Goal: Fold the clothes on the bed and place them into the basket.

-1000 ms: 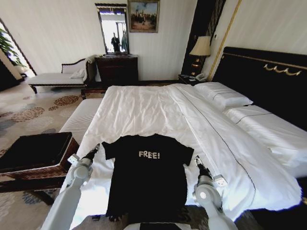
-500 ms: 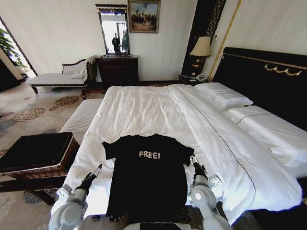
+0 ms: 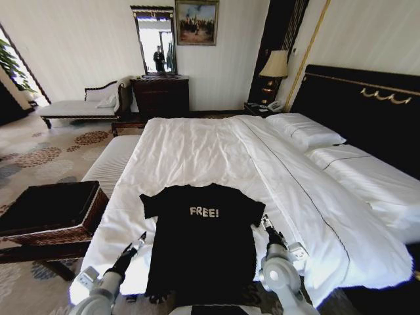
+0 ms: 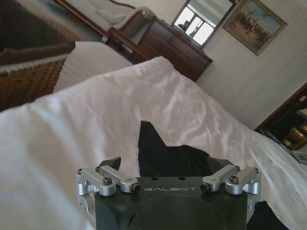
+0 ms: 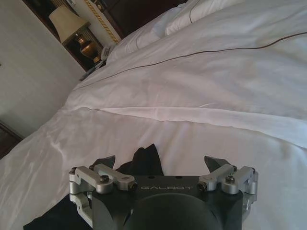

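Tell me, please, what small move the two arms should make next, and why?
Probably lower both tools onto the shirt's side edges and close. The T-shirt lies flat and unfolded on the bed; the left tool and right tool sit open just outside its sides, near the sleeves, holding nothing. The basket waits beside the bed.

Black "FREE!" T-shirt flat, unfolded on white bed; wicker basket beside bed.
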You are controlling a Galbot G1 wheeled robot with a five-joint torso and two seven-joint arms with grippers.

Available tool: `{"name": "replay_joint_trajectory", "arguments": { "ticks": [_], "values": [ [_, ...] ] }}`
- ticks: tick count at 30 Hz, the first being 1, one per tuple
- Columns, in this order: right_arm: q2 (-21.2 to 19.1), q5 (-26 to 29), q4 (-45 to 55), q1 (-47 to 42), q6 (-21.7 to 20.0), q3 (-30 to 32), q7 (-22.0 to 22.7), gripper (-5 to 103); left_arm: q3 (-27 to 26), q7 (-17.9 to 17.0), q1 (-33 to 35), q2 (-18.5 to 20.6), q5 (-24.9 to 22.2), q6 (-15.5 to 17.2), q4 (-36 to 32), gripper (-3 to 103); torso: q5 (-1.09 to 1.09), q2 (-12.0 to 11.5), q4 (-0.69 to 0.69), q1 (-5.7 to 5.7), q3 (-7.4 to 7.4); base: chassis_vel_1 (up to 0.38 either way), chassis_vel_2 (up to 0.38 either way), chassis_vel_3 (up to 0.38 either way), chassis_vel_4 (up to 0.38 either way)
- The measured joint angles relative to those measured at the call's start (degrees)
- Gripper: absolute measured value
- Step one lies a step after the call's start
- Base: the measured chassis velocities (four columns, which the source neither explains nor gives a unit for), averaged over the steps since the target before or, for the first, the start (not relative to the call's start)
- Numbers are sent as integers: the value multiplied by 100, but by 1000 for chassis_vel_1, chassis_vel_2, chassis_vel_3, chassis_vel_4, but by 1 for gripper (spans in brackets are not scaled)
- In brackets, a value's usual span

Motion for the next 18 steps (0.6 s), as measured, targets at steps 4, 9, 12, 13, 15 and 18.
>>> {"name": "replay_joint_trajectory", "arguments": {
  "ticks": [4,9,12,13,15,18],
  "values": [
    [-201,426,-18,-56,229,55,-369,100,9,-400,-148,-105,915,-189,-66,100,-2,0,1,0,0,0,0,0,0],
    [-428,634,252,-363,337,244,-733,100,50,-673,-183,-99,1731,-401,-90,100,-2,0,1,1,0,0,0,0,0],
    [-717,829,239,-770,637,432,-1274,100,48,-893,-118,288,2031,-567,-219,100,-3,0,0,1,0,0,0,0,0],
    [-717,829,239,-770,637,432,-1274,100,48,-893,-118,288,2031,-567,-219,100,-3,0,0,1,0,0,0,0,0],
    [-749,795,162,-902,720,478,-1559,100,24,-913,-37,551,1876,-633,-312,100,1,0,1,1,0,0,0,0,0],
    [-551,824,-246,-785,812,489,-2048,100,-94,-820,-64,784,1594,-991,-136,100,-5,0,-4,1,0,0,0,0,0]
  ]
}}
